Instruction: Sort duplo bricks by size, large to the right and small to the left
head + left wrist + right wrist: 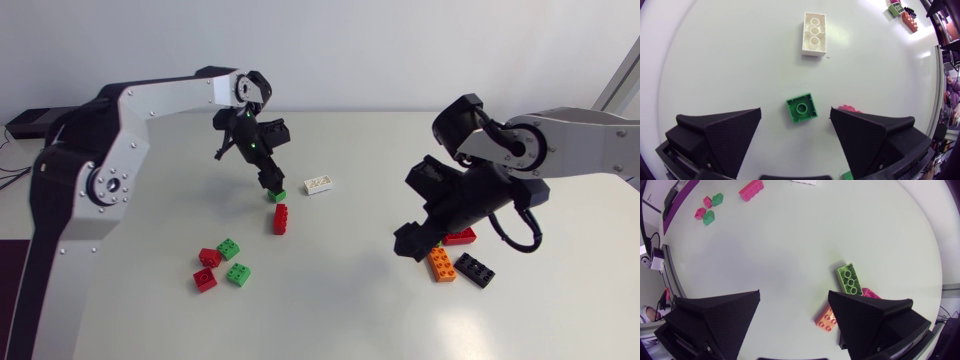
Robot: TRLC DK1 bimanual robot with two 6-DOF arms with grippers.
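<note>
The left gripper (795, 112) hangs open over the small green brick (801, 107), which lies on the worktop left of its middle, between the fingers but untouched (light, rigid, smooth-walled plastic, I judge, best pinched squarely across two opposite flat sides).

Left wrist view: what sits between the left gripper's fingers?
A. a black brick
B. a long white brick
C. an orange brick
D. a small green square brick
D: the small green square plastic brick sits between the left gripper's spread fingers, touching neither, while the long white plastic brick lies farther ahead.
</note>
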